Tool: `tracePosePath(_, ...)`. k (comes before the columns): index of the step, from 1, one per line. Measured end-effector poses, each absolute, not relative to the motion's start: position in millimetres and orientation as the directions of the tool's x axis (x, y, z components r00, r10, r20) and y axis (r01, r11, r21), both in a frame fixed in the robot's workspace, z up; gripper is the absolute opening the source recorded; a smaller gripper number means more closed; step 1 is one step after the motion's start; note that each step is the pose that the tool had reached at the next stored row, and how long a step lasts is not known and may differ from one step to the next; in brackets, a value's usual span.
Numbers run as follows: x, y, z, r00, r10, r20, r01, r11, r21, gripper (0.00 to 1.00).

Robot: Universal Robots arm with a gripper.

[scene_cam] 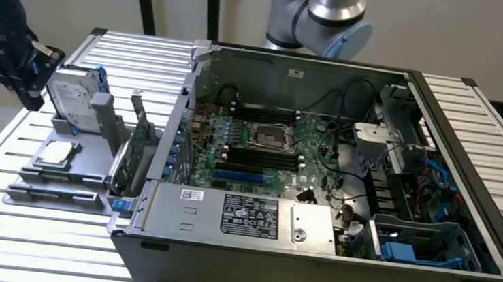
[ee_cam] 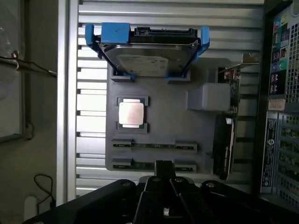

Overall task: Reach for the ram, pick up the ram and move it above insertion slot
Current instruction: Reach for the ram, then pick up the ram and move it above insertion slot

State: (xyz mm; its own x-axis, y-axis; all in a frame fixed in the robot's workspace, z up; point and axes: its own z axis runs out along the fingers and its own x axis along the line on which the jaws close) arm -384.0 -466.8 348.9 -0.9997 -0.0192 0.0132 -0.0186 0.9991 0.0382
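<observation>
Two thin ram sticks stand on edge in grey holders on the grey parts tray (ee_cam: pixel 168 121). One ram (ee_cam: pixel 154 145) is beside the processor and the other ram (ee_cam: pixel 140 164) is at the tray's edge; they appear as dark strips (scene_cam: pixel 51 192) in the exterior view. My black gripper (ee_cam: pixel 163 164) hangs above that tray edge, its tip over the outer stick and well clear of it. In the exterior view the gripper (scene_cam: pixel 13 58) is high at the left, just left of the hard drive. The long black memory slots (scene_cam: pixel 259 157) lie on the motherboard inside the open case.
The tray also holds a silver hard drive (scene_cam: pixel 73 98) in a blue frame, a processor (ee_cam: pixel 131 113) and an upright green expansion card (scene_cam: pixel 137 148). The open computer case (scene_cam: pixel 316 242) fills the exterior view's right, its wall next to the tray. Cables and a drive cage (scene_cam: pixel 425 245) crowd its right side.
</observation>
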Motion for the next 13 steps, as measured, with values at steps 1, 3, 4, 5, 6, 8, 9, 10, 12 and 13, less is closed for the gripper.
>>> tracePosePath(1, -382.1, -470.0, 348.8, -1.000, -0.019, 0.014, -0.019, 0.999, 0.038, 0.11)
tracePosePath(3, -378.1, -476.6, 348.7, -1.000, -0.019, 0.014, -0.019, 0.999, 0.038, 0.11)
tracePosePath(4, -376.4, -479.5, 348.7, -1.000, -0.019, 0.015, -0.018, 0.999, 0.038, 0.11)
tracePosePath(5, -375.0, -481.8, 348.6, -1.000, -0.019, 0.015, -0.019, 0.999, 0.038, 0.11)
tracePosePath(6, -374.4, -482.9, 348.6, -1.000, -0.019, 0.015, -0.019, 0.999, 0.038, 0.11)
tracePosePath(8, -373.9, -483.6, 348.6, -1.000, -0.019, 0.015, -0.019, 0.999, 0.038, 0.11)
tracePosePath(9, -374.0, -483.6, 348.6, -1.000, -0.019, 0.015, -0.018, 0.999, 0.038, 0.11)
tracePosePath(10, -374.0, -483.6, 348.6, -1.000, -0.019, 0.015, -0.018, 0.999, 0.038, 0.11)
tracePosePath(12, -373.9, -483.7, 348.6, -1.000, -0.019, 0.015, -0.019, 0.999, 0.038, 0.11)
tracePosePath(13, -373.9, -483.7, 348.6, -1.000, -0.019, 0.015, -0.019, 0.999, 0.038, 0.11)
